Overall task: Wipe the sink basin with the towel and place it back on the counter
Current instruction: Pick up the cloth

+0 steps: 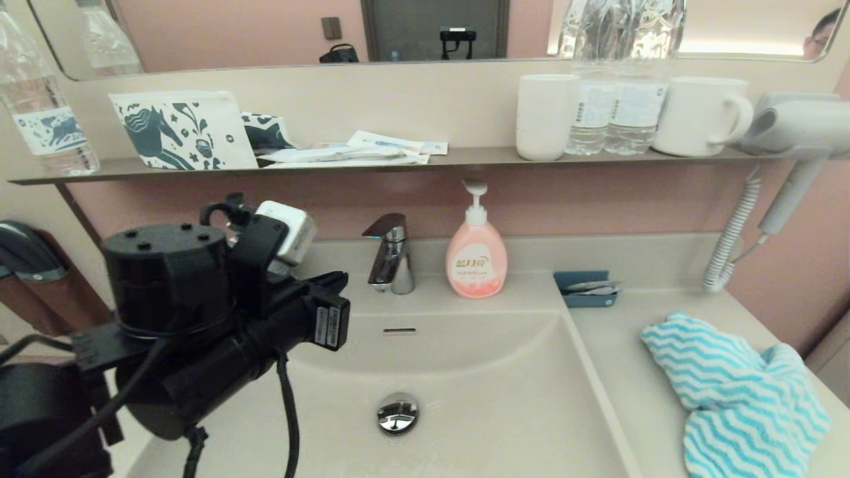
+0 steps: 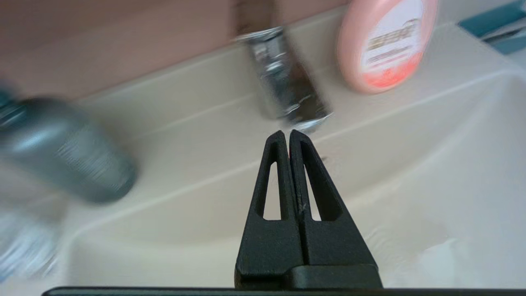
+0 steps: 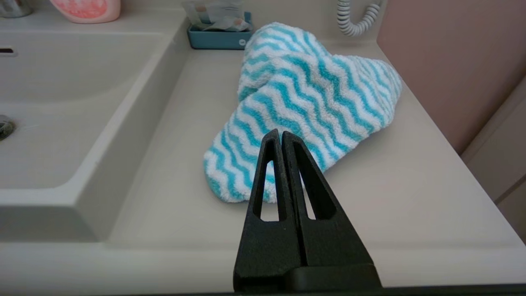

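Observation:
The turquoise-and-white zigzag towel (image 1: 737, 392) lies bunched on the beige counter (image 1: 617, 372) to the right of the sink basin (image 1: 478, 378). The basin holds a chrome drain plug (image 1: 398, 413) and an overflow slot (image 1: 399, 330). My left arm (image 1: 199, 318) hangs over the basin's left side. Its gripper (image 2: 289, 133) is shut and empty, pointing toward the faucet (image 2: 283, 78). The right arm is out of the head view. In the right wrist view my right gripper (image 3: 281, 133) is shut and empty above the counter (image 3: 411, 197), just short of the towel (image 3: 304, 102).
A chrome faucet (image 1: 390, 255) and a pink soap bottle (image 1: 476, 255) stand behind the basin. A small blue tray (image 1: 588, 289) sits at the counter's back. A hair dryer (image 1: 790, 133) with a coiled cord (image 1: 730, 232) hangs at right. The wall shelf (image 1: 465, 158) carries cups and bottles.

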`<state>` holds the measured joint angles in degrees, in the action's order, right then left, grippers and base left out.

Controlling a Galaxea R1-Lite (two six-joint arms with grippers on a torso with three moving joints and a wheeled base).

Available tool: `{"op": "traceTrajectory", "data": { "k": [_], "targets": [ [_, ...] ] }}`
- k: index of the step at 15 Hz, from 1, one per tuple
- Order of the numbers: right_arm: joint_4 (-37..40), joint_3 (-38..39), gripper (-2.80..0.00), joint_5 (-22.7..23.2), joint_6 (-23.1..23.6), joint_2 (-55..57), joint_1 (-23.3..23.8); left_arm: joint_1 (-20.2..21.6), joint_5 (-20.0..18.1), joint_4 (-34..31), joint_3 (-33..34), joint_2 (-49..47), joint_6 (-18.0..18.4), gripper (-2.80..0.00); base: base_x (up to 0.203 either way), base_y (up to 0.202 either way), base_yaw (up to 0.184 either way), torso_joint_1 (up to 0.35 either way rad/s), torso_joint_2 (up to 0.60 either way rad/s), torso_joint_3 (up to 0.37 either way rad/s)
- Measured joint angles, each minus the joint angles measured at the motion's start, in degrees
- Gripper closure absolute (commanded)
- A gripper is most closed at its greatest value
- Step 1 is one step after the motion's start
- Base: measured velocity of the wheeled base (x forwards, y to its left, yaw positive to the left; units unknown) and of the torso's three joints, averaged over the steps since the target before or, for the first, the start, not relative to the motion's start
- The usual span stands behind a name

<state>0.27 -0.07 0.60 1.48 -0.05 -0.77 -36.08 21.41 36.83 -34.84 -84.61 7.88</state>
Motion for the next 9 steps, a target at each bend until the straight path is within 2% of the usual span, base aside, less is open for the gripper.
{"op": "traceTrajectory", "data": {
  "k": [3,9],
  "targets": [
    [0.0,0.0,0.00,0.0,0.0,0.0,0.0,2.9,0.3,0.0,3.6,5.0,-0.2,0.00,0.000,0.000,0.000,0.000,0.00,0.000],
    [0.0,0.0,0.00,0.0,0.0,0.0,0.0,13.8,1.2,-0.3,9.7,16.7,0.9,0.00,0.000,0.000,0.000,0.000,0.00,0.000]
  ]
}}
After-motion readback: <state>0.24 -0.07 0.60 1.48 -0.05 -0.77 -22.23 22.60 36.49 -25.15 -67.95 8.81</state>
